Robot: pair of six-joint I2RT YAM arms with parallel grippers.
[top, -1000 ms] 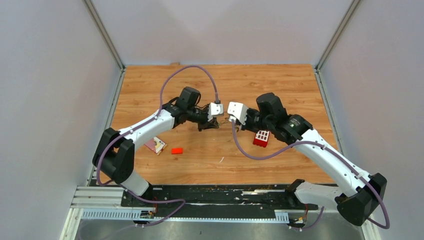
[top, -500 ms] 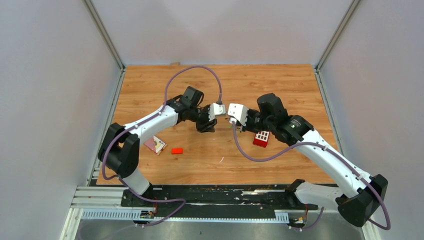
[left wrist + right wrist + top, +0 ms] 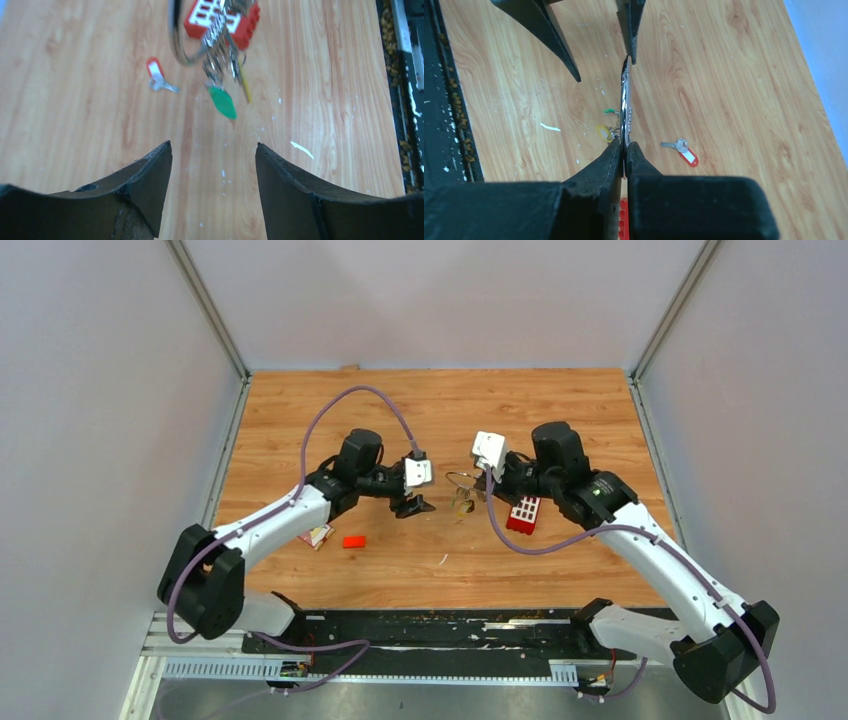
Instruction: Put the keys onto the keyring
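Right gripper (image 3: 625, 146): fingers pinched together on the near rim of the keyring (image 3: 625, 95). It holds the ring edge-on and upright in the air above the table (image 3: 560, 410), between the two arms.

Keys (image 3: 218, 55): a bunch hangs from the bottom of the ring. One has a green head (image 3: 221, 101) and one has yellow on it. How many are threaded cannot be counted from these views.

Left gripper (image 3: 212, 147): fingers apart with nothing between them. It faces the ring from just beside it, and one fingertip is close to the ring's far edge in the right wrist view.

Loose key (image 3: 680, 146): it has a red tag and lies flat on the wood, apart from the bunch and off to one side of the ring.

Judgement: the threading step is not finished for the hanging keys, and the red-tagged key can wait. You need to move the left gripper in to the ring and close it there. Meanwhile, have the right arm hold the ring steady. The red block (image 3: 524, 513) sits under the right wrist, so keep clear of it.
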